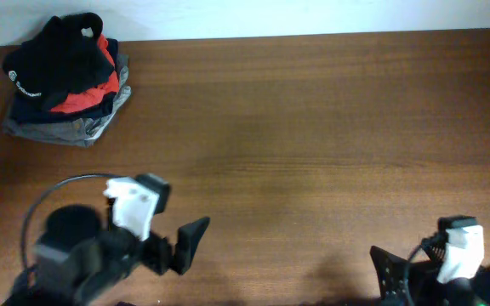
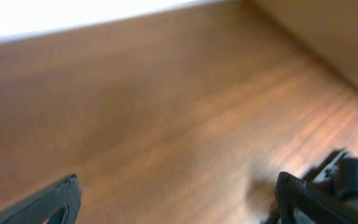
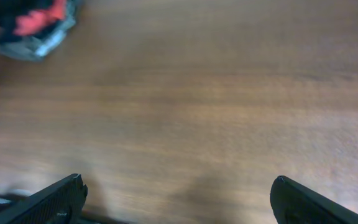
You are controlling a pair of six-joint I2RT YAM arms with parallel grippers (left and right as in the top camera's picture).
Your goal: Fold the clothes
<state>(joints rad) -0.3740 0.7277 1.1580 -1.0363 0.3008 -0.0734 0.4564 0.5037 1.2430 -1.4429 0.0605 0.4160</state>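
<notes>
Up in the far-left corner, overhead: black long-sleeved top [image 1: 62, 51] sits bunched on a stack of folded red, navy and grey garments [image 1: 62, 127], well apart from both arms at the near edge of the wood surface [image 1: 313, 127].
Left wrist: left fingers [image 2: 45, 202] spread wide open, gripping nothing.
Right wrist: right fingers [image 3: 51, 199] wide open too, gripping nothing; stack blurry at top left.

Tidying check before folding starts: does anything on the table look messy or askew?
Yes. The black top lies crumpled in a heap on the folded red, navy and grey garments at the far left corner of the table.
</notes>
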